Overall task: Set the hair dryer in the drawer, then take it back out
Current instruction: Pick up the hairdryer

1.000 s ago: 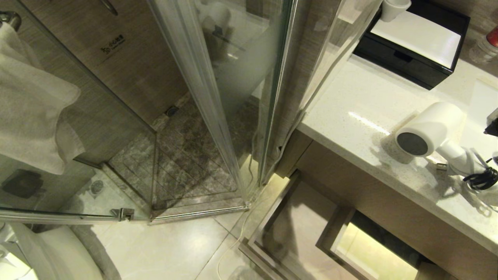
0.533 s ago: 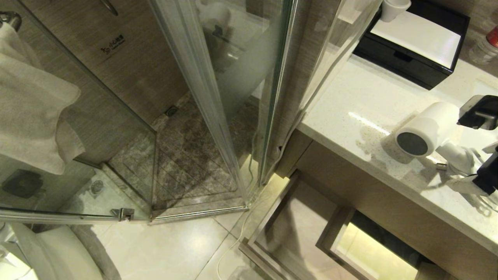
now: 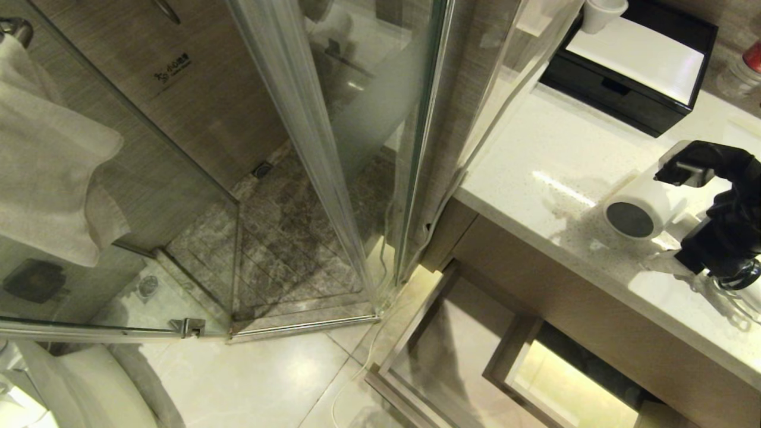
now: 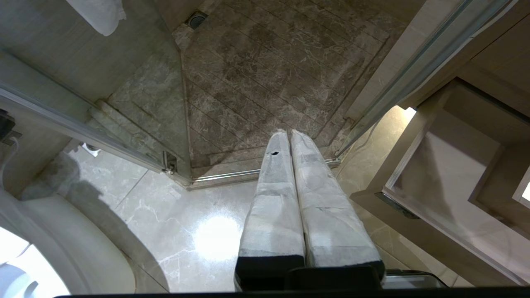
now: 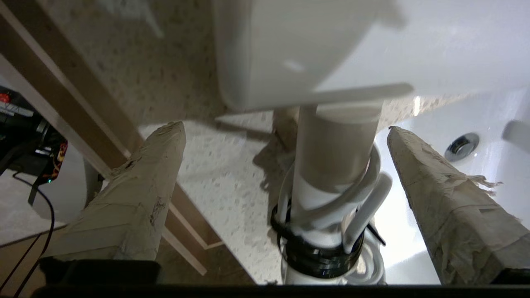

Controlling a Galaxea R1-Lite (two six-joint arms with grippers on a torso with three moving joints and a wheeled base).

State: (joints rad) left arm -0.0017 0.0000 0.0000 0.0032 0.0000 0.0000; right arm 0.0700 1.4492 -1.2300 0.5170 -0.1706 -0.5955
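Near, below counter edge: drawer (image 3: 452,356), pulled open. Farther, on counter (image 3: 553,160), right: hair dryer (image 3: 645,202), handle between spread fingers of right gripper (image 5: 285,165), ungrasped. Left gripper (image 4: 290,136) pressed together, parked over floor.

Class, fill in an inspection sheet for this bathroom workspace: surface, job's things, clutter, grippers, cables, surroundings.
Surface: speckled white countertop.
Job's things: hair dryer lying on countertop; drawer open below.
Clutter: black box, white cup.
Grippers: right gripper open, fingers either side of dryer's handle; left gripper shut, hanging over floor.
Cables: white cord bundled by black tie.
Surroundings: glass shower door, towel.
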